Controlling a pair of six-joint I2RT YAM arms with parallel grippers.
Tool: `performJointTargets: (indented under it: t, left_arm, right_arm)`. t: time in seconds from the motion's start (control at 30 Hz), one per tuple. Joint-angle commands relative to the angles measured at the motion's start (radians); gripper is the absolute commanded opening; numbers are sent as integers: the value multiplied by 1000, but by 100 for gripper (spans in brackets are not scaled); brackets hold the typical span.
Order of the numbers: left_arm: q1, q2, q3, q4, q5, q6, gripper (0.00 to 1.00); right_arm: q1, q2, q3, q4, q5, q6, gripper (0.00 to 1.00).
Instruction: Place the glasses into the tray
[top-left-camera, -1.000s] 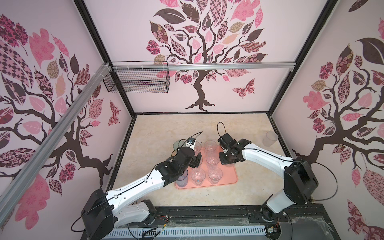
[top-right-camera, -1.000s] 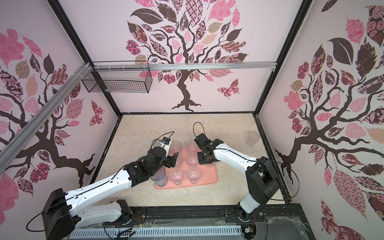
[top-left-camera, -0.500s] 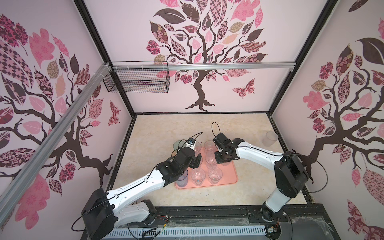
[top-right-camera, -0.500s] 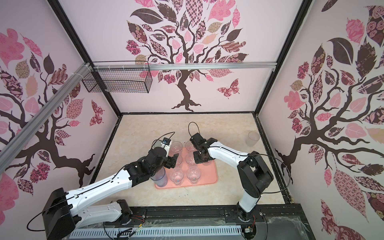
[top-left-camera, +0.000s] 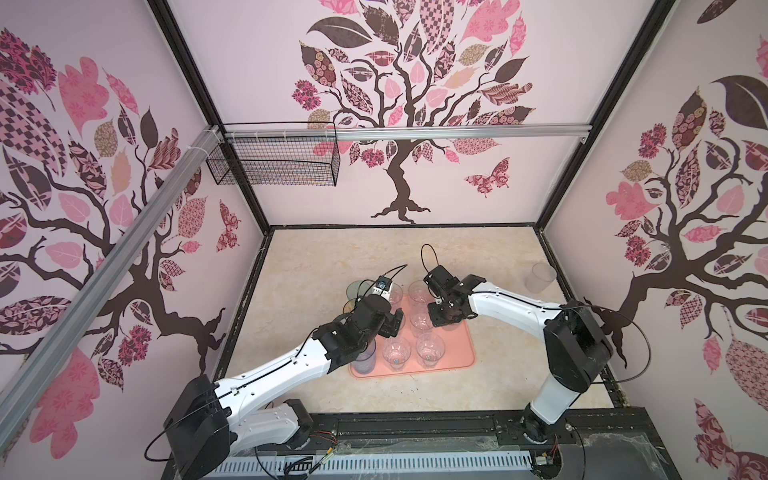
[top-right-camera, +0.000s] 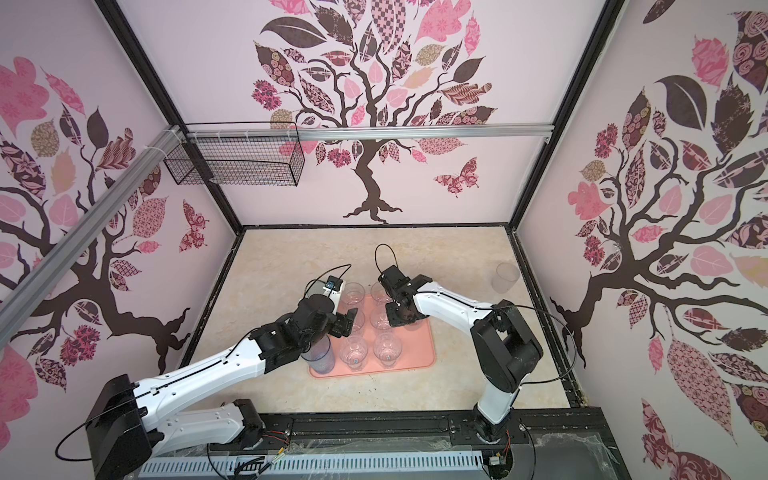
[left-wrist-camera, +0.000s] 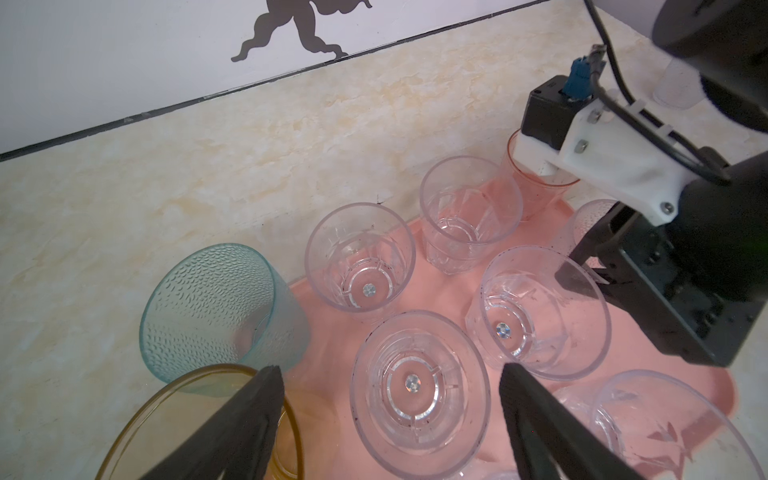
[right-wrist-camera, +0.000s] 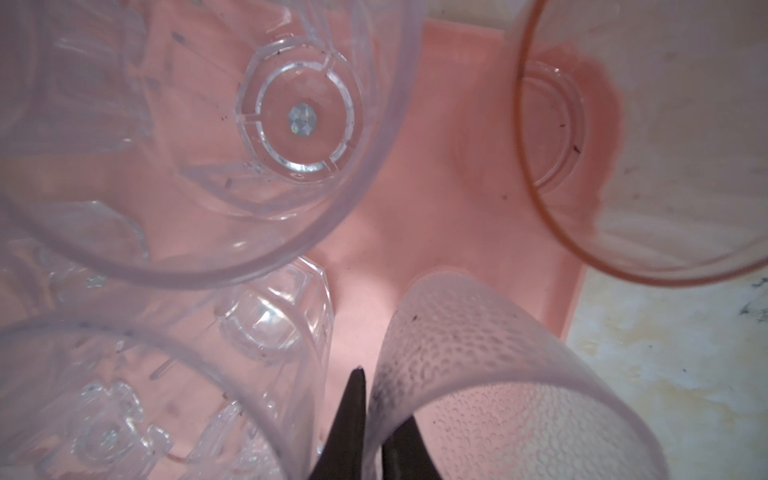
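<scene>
Right wrist view: my right gripper (right-wrist-camera: 376, 399) is pinched on the wall of a dimpled tumbler (right-wrist-camera: 478, 374), with one finger outside the rim and the other inside. The dimpled tumbler leans over the tray (right-wrist-camera: 436, 187), near its edge. I cannot tell whether its base touches.

- The pinkish-orange tumbler (right-wrist-camera: 623, 145) is upright at the tray's corner. I cannot tell if its base is fully on the tray.
- Left wrist view: my left gripper (left-wrist-camera: 390, 370) is spread wide and holds nothing. The gap between its fingers hangs above one of the clear tumblers (left-wrist-camera: 415, 386).
- One left finger (left-wrist-camera: 249, 415) crosses the rim of the amber tumbler (left-wrist-camera: 166, 419).
- The teal tumbler (left-wrist-camera: 216, 307) is upright on the table (left-wrist-camera: 208, 166), just beside the tray's edge and off the tray.
- In both top views the salmon tray (top-left-camera: 457, 353) (top-right-camera: 419, 353) lies mid-table between my arms, with several clear tumblers (top-left-camera: 430, 351) (top-right-camera: 388, 349) upright on it in rows.
- The blue tumbler (top-left-camera: 365, 359) (top-right-camera: 319, 357) stands at the tray's near corner on my left side, partly under my left arm.
- A frosted tumbler (top-left-camera: 539, 277) (top-right-camera: 506, 277) stands alone on the table by the right wall, well apart from the tray.
</scene>
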Motion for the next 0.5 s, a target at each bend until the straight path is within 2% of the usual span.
performJointTargets:
  t: [0.0, 0.13, 0.37, 0.47]
  left_arm:
    - [3, 7, 5, 1, 8, -9, 86]
    - [3, 9, 1, 1, 10, -11, 85]
    - [3, 2, -4, -3, 8, -13, 85]
    - [2, 0, -4, -5, 5, -12, 85]
  right_arm:
    - [2, 23, 23, -25, 27, -11, 11]
    - [2, 34, 25, -32, 47, -12, 15]
    - [1, 5, 54, -62, 35, -15, 30]
    - [2, -21, 107, -131, 42, -17, 36]
